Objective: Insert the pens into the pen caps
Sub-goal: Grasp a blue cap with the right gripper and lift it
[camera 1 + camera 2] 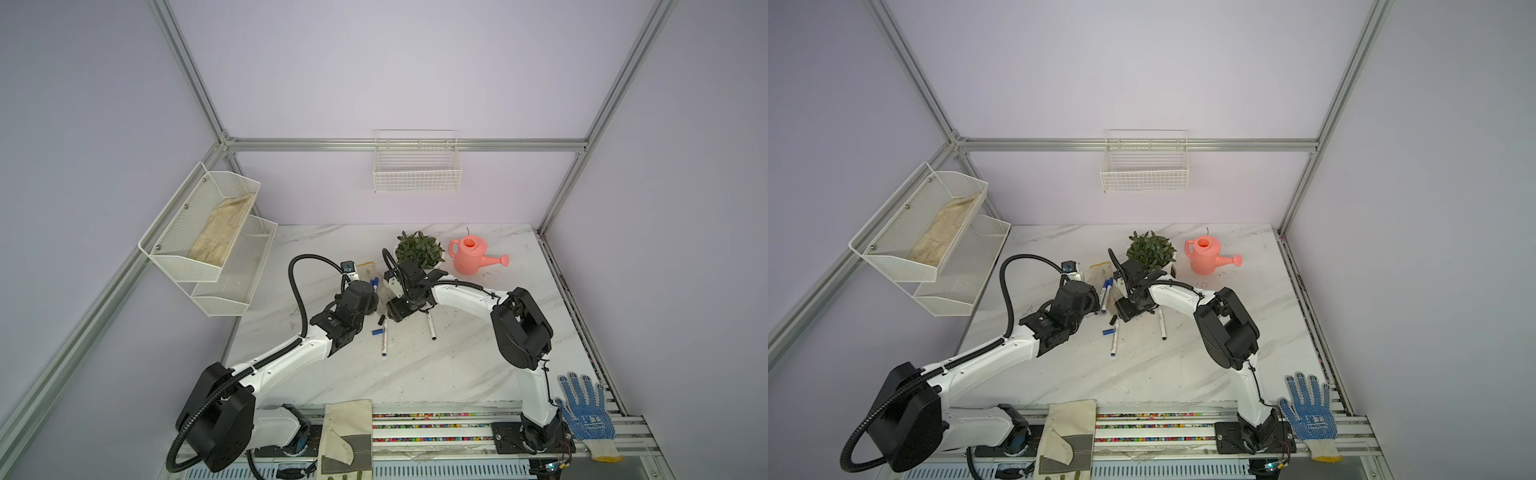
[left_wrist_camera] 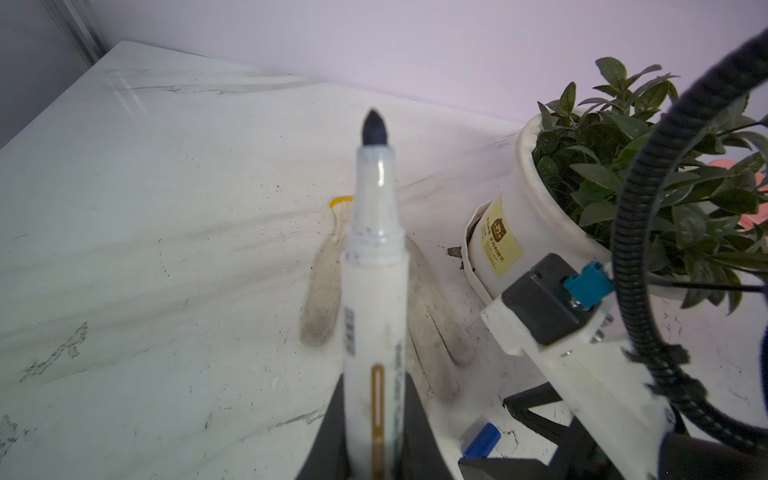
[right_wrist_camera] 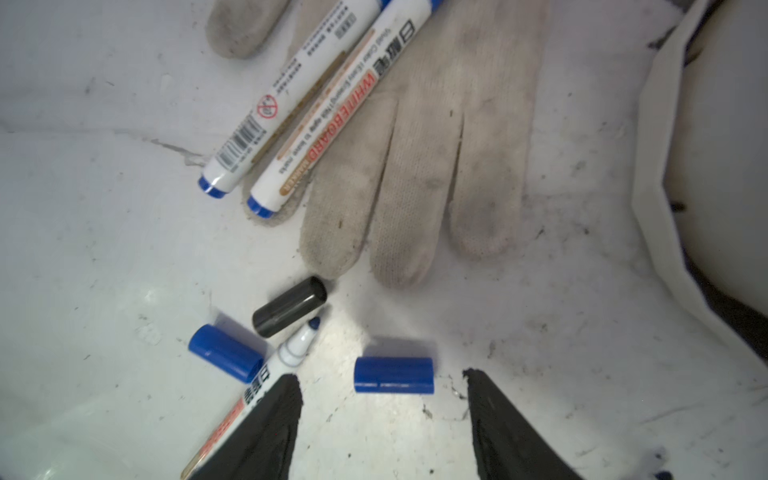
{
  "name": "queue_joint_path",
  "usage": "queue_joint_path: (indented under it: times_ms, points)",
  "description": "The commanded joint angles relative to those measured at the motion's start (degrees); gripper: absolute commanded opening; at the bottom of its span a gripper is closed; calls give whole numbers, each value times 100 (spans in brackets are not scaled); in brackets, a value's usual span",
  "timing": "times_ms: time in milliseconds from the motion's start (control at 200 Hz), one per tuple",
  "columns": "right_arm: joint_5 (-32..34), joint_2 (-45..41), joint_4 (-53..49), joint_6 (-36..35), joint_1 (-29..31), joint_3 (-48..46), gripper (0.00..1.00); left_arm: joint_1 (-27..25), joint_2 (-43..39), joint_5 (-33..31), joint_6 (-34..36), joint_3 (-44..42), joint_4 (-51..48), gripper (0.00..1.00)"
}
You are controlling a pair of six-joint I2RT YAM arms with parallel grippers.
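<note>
Right wrist view: the right gripper (image 3: 380, 375), jaws wide and empty, brackets a blue cap (image 3: 393, 375) lying on the table (image 3: 124, 249), long axis spanning finger to finger, while the left gripper (image 2: 374, 382) clamps an uncapped pen (image 2: 374, 291).

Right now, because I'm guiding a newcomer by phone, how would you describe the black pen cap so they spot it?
Find the potted plant near the table's back edge; a worn white glove lies beside it. Just off the glove's finger ends lies the black pen cap, the only black one among the blue caps.
</note>
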Motion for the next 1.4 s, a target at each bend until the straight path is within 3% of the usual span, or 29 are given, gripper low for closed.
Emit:
queue_joint_path:
  times_ms: [0, 195, 580, 880, 1130, 1270, 1395]
  points:
    - [673, 221, -312, -84, 17, 281, 66, 29, -165, -209, -185, -253, 49, 0]
    - [975, 419, -451, -61, 116, 327, 66, 27, -140, -174, -196, -235, 61, 0]
    - [1188, -75, -422, 71, 125, -485, 64, 26, 51, 18, -187, -167, 180, 0]
    - [730, 32, -305, -2, 125, -563, 34, 25, 168, 274, -68, -77, 215, 0]
    - [397, 33, -157, 82, 38, -426, 0, 20, 189, 687, 245, -33, 262, 0]
    - [-68, -741, 376, 120, -288, -430, 0, -13, 242, 1166, 481, 19, 400, 0]
    - [-1008, -1647, 1267, 500, -762, -709, 0, -132, 264, 1708, 858, -28, 804, 0]
